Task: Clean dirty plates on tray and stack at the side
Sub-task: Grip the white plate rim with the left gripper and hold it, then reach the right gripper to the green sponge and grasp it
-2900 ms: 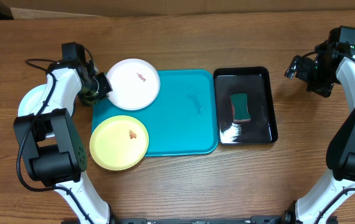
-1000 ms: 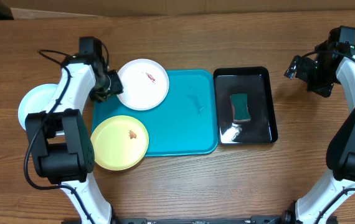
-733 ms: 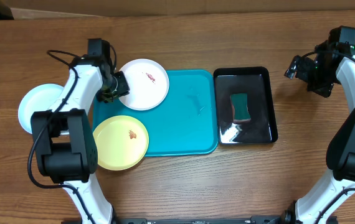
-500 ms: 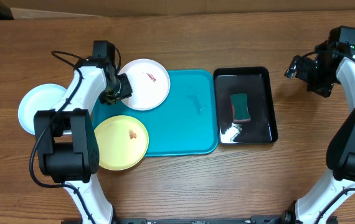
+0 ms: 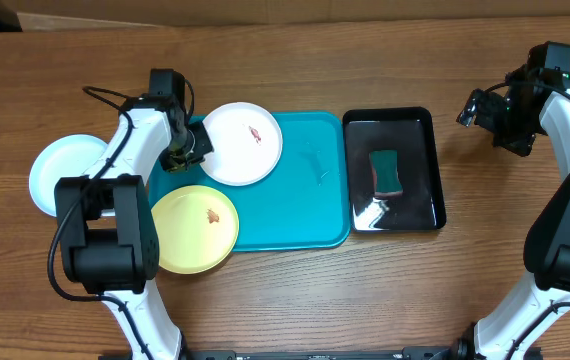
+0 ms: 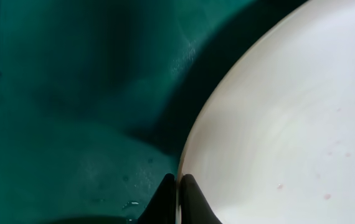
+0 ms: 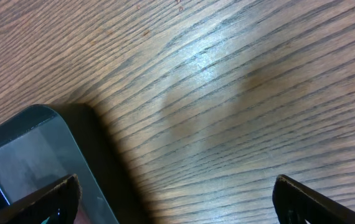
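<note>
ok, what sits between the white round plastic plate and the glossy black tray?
Only bare floor of the large turquoise plastic tray, per overhead view; nothing else between white plate and black tray.

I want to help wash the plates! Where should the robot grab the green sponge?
Probably across its two long sides, coming straight down from above. The sponge lies flat in the black tray, whose raised rim blocks a sideways reach, and its narrow width is easiest to pinch.
</note>
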### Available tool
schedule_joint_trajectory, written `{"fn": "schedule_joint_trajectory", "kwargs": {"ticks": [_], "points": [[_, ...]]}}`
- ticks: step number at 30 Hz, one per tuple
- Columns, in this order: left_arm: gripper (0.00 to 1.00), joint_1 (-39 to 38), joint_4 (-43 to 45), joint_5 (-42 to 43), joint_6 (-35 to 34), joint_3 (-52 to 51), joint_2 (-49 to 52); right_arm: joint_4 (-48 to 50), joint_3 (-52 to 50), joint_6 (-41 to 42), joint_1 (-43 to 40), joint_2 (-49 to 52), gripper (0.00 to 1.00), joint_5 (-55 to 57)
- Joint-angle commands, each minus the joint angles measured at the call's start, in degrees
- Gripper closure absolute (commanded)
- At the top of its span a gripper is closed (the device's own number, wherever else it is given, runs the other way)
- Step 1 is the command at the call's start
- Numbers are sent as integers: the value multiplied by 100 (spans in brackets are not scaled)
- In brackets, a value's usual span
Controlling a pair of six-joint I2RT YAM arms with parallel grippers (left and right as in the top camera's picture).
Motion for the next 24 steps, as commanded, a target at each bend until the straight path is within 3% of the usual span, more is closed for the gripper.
{"fn": "schedule_joint_trajectory", "kwargs": {"ticks": [1, 14, 24], "points": [[96, -195, -142, 155, -13, -63, 57, 11, 155, 24, 22, -114, 0, -26], [96, -940, -490, 153, -28, -63, 57, 11, 155, 24, 22, -114, 0, -26], [96, -1008, -538, 157, -299, -63, 57, 11, 155, 24, 22, -114, 0, -26]]}}
